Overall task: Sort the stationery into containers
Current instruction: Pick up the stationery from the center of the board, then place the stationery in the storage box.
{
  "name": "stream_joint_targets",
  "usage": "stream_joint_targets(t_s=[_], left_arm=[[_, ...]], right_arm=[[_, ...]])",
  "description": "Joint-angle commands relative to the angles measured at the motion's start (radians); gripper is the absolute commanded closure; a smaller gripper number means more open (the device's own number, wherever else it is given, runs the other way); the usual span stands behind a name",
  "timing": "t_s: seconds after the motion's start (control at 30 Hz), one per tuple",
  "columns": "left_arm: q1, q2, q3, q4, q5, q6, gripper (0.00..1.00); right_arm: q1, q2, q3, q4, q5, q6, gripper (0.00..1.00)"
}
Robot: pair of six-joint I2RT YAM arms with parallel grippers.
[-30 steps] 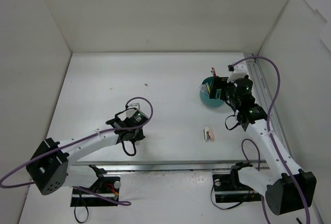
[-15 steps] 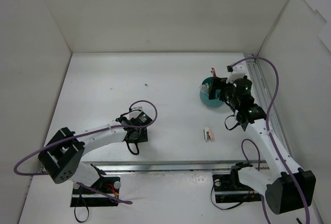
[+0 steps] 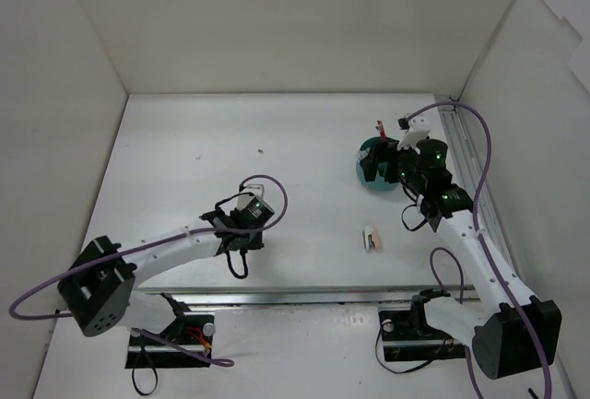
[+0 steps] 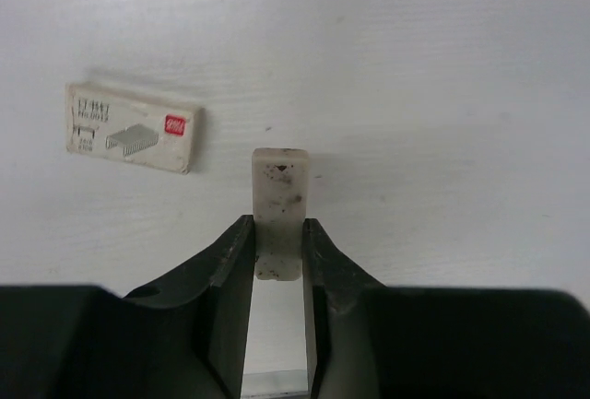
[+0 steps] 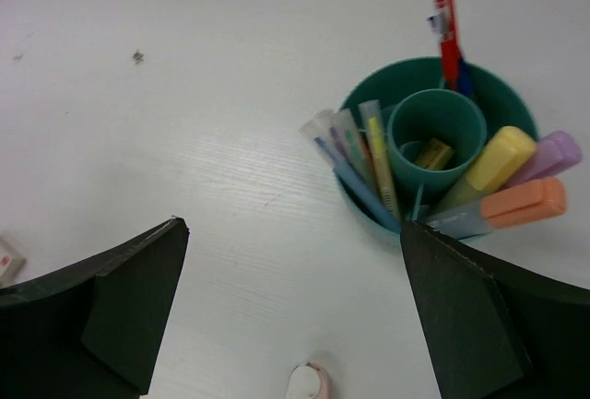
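Left claw (image 4: 277, 233) is clamped on a grubby white eraser (image 4: 279, 198), pinched by its lower end with the top sticking out past the fingertips. Just off to one side of it a little staple box (image 4: 132, 127) lies flat on the desk (image 4: 442, 67). The right claw (image 5: 292, 228) is spread wide with nothing in it, hanging over the desk right next to the teal organiser (image 5: 505, 102). That one's pretty full: a red pen (image 5: 445, 30) stands at the far rim, yellow (image 5: 498, 161), orange (image 5: 521, 204) and purple (image 5: 550, 154) highlighters lean out one side, and a bunch of thin markers (image 5: 355, 155) out the other. There's something small and tan (image 5: 431, 153) in the inner cup, can't tell what exactly. Between the two arms a small white-and-pink stapler (image 3: 371, 239) sits loose on the desk, well apart from the organiser.
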Motion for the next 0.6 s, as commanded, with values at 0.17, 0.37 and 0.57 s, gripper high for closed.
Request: stream_joint_targets(t_s=[0.17, 0.37, 0.57], left_arm=[[-0.023, -0.283, -0.032, 0.438, 0.147, 0.553, 1.00], [-0.023, -0.210, 0.038, 0.491, 0.312, 0.744, 1.00], [-0.023, -0.164, 0.081, 0.527, 0.375, 0.779, 1.00]], right_arm=[[0.029, 0.088, -0.023, 0.192, -0.565, 0.152, 0.02], [0.167, 0.191, -0.014, 0.318, -0.743, 0.235, 0.02], [0.245, 0.294, 0.000, 0.356, -0.710, 0.295, 0.03]])
